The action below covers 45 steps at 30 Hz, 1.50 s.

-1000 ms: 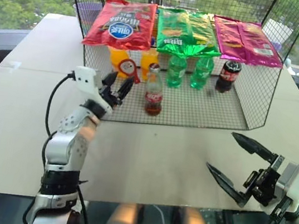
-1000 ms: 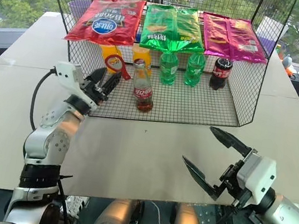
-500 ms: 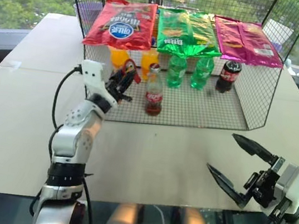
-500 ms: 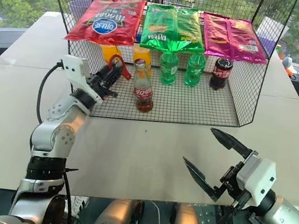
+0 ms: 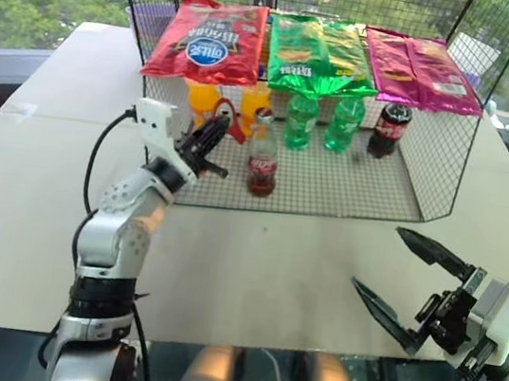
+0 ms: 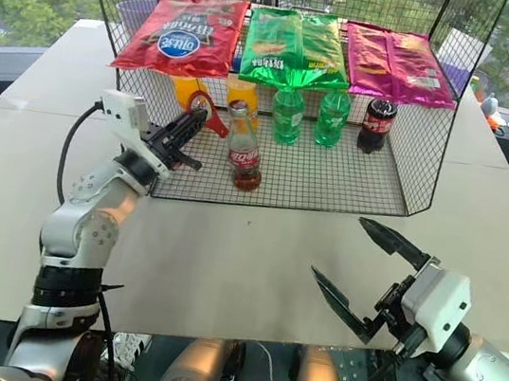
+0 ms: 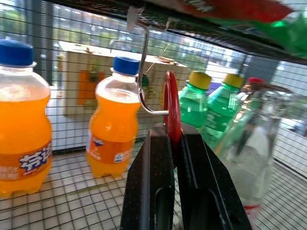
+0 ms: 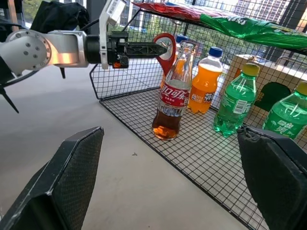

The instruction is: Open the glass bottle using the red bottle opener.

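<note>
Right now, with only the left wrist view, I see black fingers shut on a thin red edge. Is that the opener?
Observer: Yes. The left gripper pinches the red bottle opener, ring head uppermost.
Operator: Is the clear bottle beside it the cola one?
Observer: Yes. The glass bottle has a red label and dark liquid, and stands upright on the wire rack.
Operator: And the other arm?
Observer: The right gripper is open over the table, apart from the rack.
</note>
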{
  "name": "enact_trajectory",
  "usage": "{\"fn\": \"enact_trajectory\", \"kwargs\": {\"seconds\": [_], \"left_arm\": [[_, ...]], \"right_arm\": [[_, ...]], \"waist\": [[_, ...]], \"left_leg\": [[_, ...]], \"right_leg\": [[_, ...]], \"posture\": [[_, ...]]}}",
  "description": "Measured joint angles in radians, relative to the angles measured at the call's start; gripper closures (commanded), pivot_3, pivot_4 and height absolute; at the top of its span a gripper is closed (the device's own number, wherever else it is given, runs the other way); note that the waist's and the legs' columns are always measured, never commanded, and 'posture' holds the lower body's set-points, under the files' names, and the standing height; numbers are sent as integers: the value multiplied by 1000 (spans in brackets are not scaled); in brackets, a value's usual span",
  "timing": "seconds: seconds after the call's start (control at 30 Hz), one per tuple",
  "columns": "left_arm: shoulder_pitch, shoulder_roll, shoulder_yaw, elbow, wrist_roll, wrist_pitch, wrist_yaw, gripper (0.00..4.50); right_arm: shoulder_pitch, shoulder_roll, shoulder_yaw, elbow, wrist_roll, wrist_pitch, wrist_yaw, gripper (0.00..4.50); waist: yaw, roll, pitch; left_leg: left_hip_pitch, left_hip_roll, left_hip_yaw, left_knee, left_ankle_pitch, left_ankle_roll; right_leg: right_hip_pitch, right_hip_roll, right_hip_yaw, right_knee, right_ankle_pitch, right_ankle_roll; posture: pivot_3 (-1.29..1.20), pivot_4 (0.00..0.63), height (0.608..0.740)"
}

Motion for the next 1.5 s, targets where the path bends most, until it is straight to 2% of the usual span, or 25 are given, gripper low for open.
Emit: {"fn": "enact_trajectory", "kwargs": {"seconds": [0.17,0.4,0.5,0.6,0.67,0.9,0.93,0.97,1.23,1.5], "left_arm": [[-15,54,7,35,-28,23,-102,4432],[-26,70,10,69,-38,54,-168,4432],[-15,81,45,69,-118,102,-207,4432],[39,117,131,62,-300,222,-272,4432],[72,134,156,38,-369,268,-306,4432],[105,183,216,23,-422,294,-328,4432],[112,183,216,20,-440,305,-330,4432],[133,189,223,-5,-526,374,-343,4432],[176,199,189,-99,-746,549,-364,4432],[117,156,64,-138,-771,569,-387,4432]], "right_arm": [[-17,-1,1,0,0,11,-6,0],[-24,-8,2,-2,6,63,-30,0],[-43,-10,2,-2,23,94,-51,0],[-58,-4,3,-7,26,137,-96,0],[-73,-13,11,-8,34,183,-120,0],[-131,-75,16,-41,105,331,-172,0],[-141,-80,16,-41,136,357,-176,0],[-222,-81,16,-19,258,397,-174,0],[-411,-78,67,65,603,517,-231,0],[-538,-77,141,166,792,606,-274,0]], "waist": [[0,0,0],[0,-1,1],[-2,-1,1],[-4,-1,2],[-4,-1,3],[1,-1,4],[1,-2,4],[-6,-2,5],[0,-1,7],[-1,-1,7]], "left_leg": [[0,0,0,0,0,0],[0,0,-1,0,0,0],[0,0,-1,0,0,0],[0,1,-2,0,-1,-1],[0,1,-2,0,-1,-2],[-1,1,-3,0,-3,-5],[-1,1,-4,0,-3,-5],[-2,1,-3,0,-2,-4],[-2,1,-6,0,-2,-3],[-3,0,-6,0,-2,-3]], "right_leg": [[0,0,0,0,0,0],[0,-2,0,-1,0,0],[0,-3,0,-1,0,0],[0,-3,-1,-1,0,0],[0,-3,-1,-1,0,0],[0,-6,-4,-1,0,0],[0,-8,-5,-2,0,0],[0,-10,-6,-2,0,0],[0,-10,-11,-2,0,0],[0,-10,-10,-3,0,0]], "posture": [[0,150,740],[0,150,740],[0,150,740],[0,150,740],[0,150,740],[0,150,740],[0,150,740],[0,150,740],[0,150,740],[0,150,740]]}}
